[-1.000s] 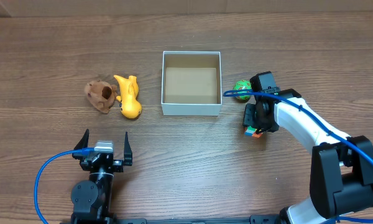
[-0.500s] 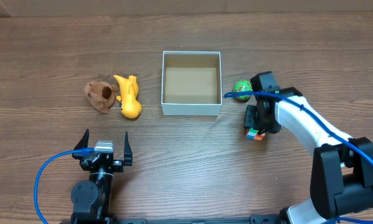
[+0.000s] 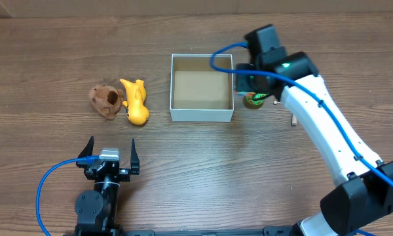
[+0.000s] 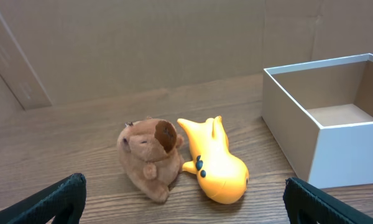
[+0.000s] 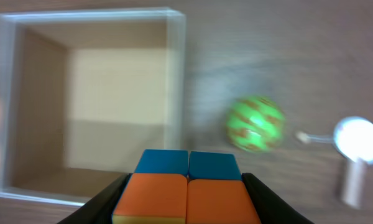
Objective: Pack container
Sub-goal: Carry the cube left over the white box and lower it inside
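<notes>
Overhead view: the container [image 3: 202, 115], a square, shallow box with white walls and a brown cardboard floor, sits upright on the wooden table [image 3: 249, 177], slightly toward 12 o'clock of the tabletop's middle. At the box's 3 o'clock, just beside its wall, lies a green patterned ball [image 3: 253, 100]. The right gripper [image 3: 250, 81] hangs above that wall's far end, at about 2 o'clock from the box's middle, with its white arm running back toward 5 o'clock.

From the right wrist camera, the jaws are closed on a cube [image 5: 188, 182] with blue and orange tiles, one black finger [image 5: 102, 202] pressed to each side. Beyond the cube, that blurred view shows the box's open inside and the ball, with a small white round-headed object [image 5: 359, 140] at the ball's 3 o'clock; what it is cannot be told.

At the container's 9 o'clock, well apart from it, a yellow toy [image 3: 136, 103] lies touching a brown plush animal [image 3: 105, 101], with the plush on the side farther from the box. The left gripper [image 3: 111, 141] sits at about 7 o'clock from the box, near the table's edge, its jaws spread wide and holding nothing, pointing at the two toys.
</notes>
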